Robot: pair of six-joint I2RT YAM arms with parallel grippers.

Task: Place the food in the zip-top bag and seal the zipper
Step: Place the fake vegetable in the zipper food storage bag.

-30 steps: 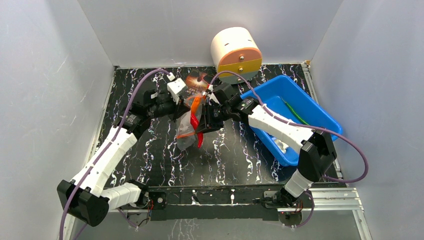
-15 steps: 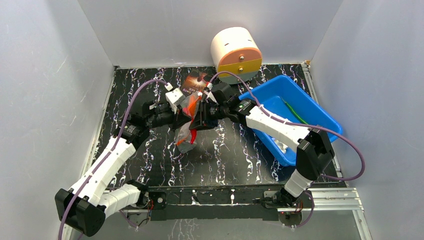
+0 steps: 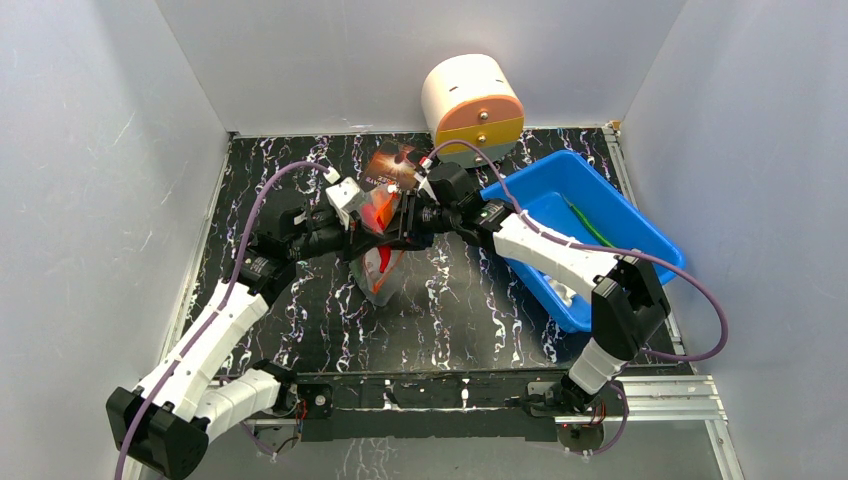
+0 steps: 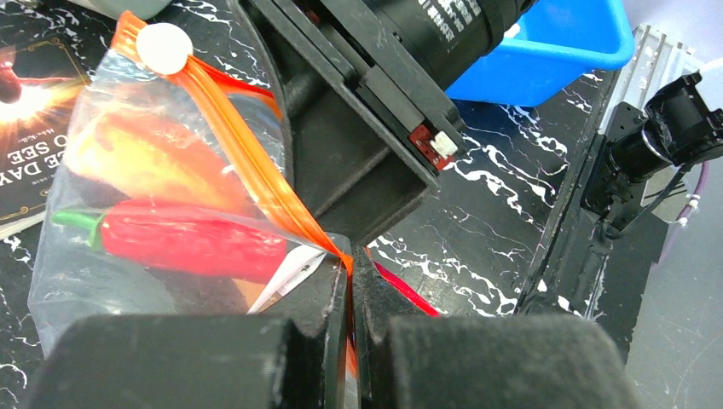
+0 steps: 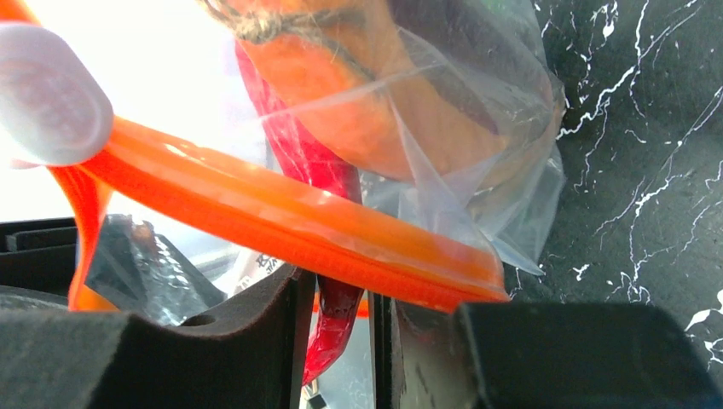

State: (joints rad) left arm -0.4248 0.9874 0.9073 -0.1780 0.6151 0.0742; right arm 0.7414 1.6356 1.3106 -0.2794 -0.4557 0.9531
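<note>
- Currently I am pressing my left gripper (image 4: 349,285) together on the middle of the zipper (image 4: 226,119), hanging the zip-top bag (image 3: 378,278) over the middle of the table (image 3: 300,330).
- My right gripper (image 5: 341,298) is sitting narrowly parted at the same strip; whether it is pinching, I cannot tell.
- The red chili (image 4: 187,240) and orange-brown slice (image 4: 141,162) are lying inside the bag; a thin green stick (image 3: 590,225) is lying in the blue bin (image 3: 650,235).
- Risk, as I am judging it: sealing now would be leaving food out, slack film could be bunching in the track, or the strip could be slipping from my left pinch.
</note>
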